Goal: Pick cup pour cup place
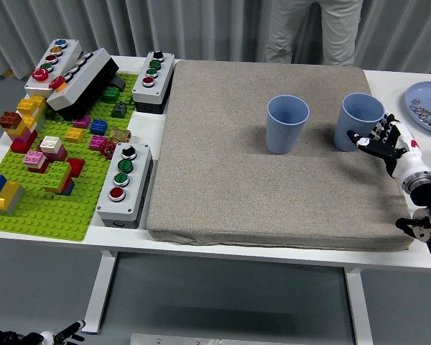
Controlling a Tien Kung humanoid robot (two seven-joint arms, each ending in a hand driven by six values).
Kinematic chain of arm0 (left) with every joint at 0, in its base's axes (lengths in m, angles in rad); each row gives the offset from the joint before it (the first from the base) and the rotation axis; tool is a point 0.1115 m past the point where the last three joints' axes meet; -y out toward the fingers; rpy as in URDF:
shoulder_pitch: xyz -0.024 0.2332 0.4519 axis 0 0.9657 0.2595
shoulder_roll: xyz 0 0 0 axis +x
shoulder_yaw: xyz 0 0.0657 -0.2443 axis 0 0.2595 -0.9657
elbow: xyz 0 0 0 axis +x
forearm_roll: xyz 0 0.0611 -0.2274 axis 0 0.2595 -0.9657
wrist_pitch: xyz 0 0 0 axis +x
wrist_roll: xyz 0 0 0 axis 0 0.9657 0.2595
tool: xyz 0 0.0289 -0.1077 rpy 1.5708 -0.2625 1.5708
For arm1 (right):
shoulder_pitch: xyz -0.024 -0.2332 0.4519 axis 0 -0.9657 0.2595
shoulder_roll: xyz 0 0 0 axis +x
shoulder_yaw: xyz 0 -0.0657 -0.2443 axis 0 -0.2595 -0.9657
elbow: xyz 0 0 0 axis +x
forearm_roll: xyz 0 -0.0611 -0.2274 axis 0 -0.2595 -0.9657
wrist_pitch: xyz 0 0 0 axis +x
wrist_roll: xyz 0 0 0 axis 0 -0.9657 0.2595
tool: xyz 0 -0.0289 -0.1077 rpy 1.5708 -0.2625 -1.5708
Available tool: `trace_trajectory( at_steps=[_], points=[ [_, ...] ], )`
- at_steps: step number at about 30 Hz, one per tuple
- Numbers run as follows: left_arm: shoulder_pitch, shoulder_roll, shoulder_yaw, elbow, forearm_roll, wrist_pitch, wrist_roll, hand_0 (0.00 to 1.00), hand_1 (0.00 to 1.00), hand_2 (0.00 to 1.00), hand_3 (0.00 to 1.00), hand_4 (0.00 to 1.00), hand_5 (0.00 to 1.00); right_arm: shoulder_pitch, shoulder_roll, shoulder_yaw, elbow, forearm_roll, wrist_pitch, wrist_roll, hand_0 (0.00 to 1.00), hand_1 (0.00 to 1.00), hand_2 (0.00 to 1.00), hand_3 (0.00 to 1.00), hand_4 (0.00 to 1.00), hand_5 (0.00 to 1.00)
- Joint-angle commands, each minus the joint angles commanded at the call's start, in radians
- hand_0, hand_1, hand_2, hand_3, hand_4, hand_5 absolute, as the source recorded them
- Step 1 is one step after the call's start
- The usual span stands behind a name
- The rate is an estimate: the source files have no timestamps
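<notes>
Two light blue plastic cups stand upright on a square grey-brown felt mat (223, 172): the right-hand blue cup (358, 121) is near the mat's right edge, and the left-hand blue cup (287, 123) stands a little apart to its left, toward the mat's middle; what either holds cannot be seen from this angle. Off the mat's right edge a pale blue plate (419, 97) carries small metal bits and something orange. The mat lies on a white table (165, 243); left of the mat sit grey push-button boxes (125, 184) and a green building-block baseplate (47, 208) strewn with coloured bricks. Beyond the mat's far edge a person (312, 30) in light trousers stands before grey curtains. The robot's right hand (390, 146) has its fingers (366, 141) spread, tips right at the right-hand cup's lower side, grasping nothing.
</notes>
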Motion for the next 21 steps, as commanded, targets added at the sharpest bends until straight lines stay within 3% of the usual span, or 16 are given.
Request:
trace_trajectory(
  at_steps=[21],
  points=[
    [-0.01, 0.002, 0.005, 0.0, -0.001, -0.001, 0.001, 0.847, 0.863, 0.884, 0.778, 0.595, 0.998, 0.023, 0.023, -0.003, -0.023, 0.006, -0.001, 0.001, 0.948, 0.916, 0.97, 0.957, 0.786, 0.12]
  ],
)
